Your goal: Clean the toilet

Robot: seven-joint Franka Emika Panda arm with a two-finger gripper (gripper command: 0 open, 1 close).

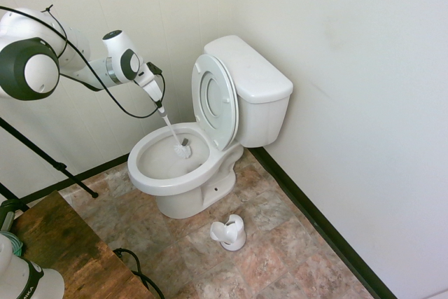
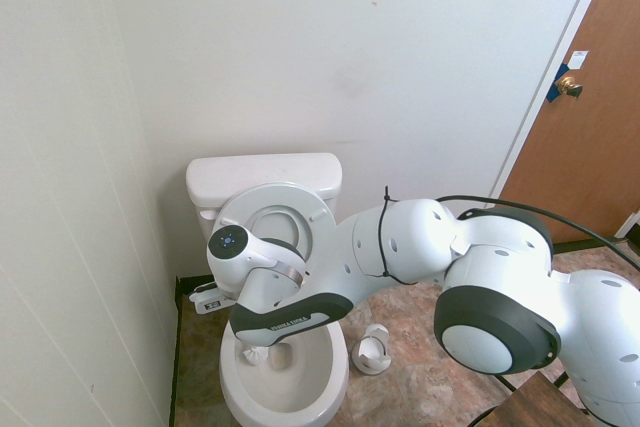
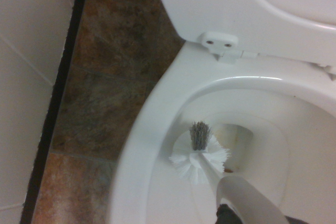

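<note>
White toilet brush (image 1: 181,148) inside toilet (image 1: 168,185) bowl, fingers (image 1: 160,110) clamped on its handle, arm lettering unreadable

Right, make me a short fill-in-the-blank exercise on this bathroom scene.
1. The gripper holds a toilet ____ by its handle.
2. The bristle head is inside the toilet ____.
3. The seat and lid are raised, leaning back against the ____.
4. The brush holder stands on the ____, beside the toilet.

Missing words: brush; bowl; tank; floor
</note>
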